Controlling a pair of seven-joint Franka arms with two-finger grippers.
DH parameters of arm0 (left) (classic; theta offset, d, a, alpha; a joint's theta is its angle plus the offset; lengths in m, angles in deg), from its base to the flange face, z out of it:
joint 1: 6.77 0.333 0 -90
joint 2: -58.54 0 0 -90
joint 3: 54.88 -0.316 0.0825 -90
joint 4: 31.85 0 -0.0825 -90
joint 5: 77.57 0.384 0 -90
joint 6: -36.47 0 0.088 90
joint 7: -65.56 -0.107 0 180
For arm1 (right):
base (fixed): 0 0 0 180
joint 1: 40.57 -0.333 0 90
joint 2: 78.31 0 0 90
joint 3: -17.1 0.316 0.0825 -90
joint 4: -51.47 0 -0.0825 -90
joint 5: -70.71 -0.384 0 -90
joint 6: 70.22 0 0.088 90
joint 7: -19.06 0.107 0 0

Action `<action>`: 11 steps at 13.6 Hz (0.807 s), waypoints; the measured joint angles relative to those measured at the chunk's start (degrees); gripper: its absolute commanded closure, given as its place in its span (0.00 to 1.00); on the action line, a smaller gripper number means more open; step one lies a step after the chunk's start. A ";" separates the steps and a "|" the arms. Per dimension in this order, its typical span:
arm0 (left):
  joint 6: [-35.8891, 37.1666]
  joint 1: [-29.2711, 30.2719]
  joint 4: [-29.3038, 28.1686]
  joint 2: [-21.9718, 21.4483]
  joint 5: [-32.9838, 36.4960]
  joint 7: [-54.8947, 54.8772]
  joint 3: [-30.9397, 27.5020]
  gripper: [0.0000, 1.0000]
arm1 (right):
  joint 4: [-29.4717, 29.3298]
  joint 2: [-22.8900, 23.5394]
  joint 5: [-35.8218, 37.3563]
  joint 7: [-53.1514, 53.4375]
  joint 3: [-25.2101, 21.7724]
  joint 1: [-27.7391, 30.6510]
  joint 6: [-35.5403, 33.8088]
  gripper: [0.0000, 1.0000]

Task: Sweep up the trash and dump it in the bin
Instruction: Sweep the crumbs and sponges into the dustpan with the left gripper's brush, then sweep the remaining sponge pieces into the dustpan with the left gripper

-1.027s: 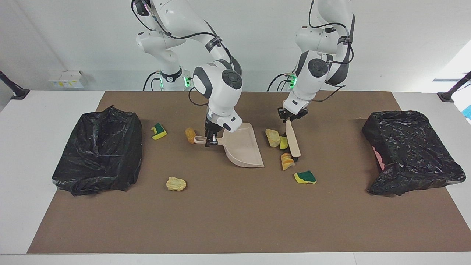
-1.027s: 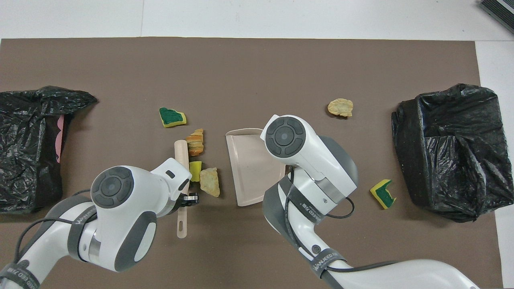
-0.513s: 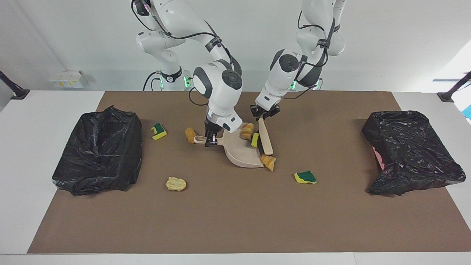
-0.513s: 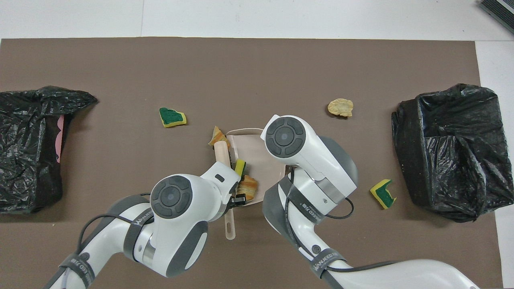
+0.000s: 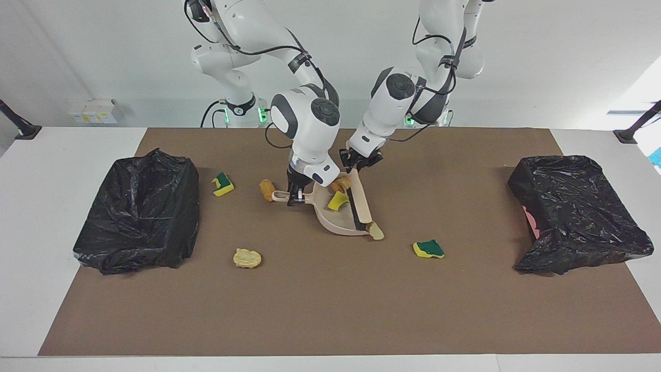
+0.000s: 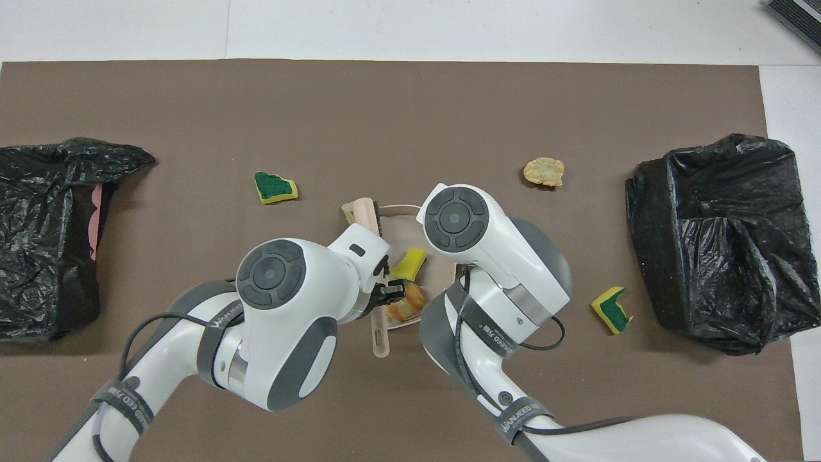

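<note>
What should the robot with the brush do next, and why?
Probably one more short push. The left gripper holds the brush across the dustpan, which the right gripper holds by its handle. A yellow sponge and a bread lump are in the pan, but one bread piece sits at the lip, on the mat.

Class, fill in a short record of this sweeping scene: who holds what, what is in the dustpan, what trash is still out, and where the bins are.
left gripper: shut on brush
right gripper: shut on dustpan handle
in dustpan: yellow sponge, bread lump
at dustpan lip: bread piece
still on mat: two green-faced sponges, two bread lumps
bins: one at each end of the table
</note>
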 measured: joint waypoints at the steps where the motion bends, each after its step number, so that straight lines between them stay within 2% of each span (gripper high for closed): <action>1: 1.02 1.71 0.22 -0.03 0.44 -0.91 -0.14 1.00 | 0.00 0.00 0.00 0.01 0.00 0.02 0.02 1.00; 6: 8.87 10.80 4.56 -0.05 10.07 -3.18 -0.47 1.00 | 0.00 0.00 -0.01 0.03 0.00 0.06 0.14 1.00; 11: 9.57 21.48 5.03 0.82 12.64 -18.79 -0.62 1.00 | 0.01 0.00 -0.05 2.46 0.05 0.03 0.11 1.00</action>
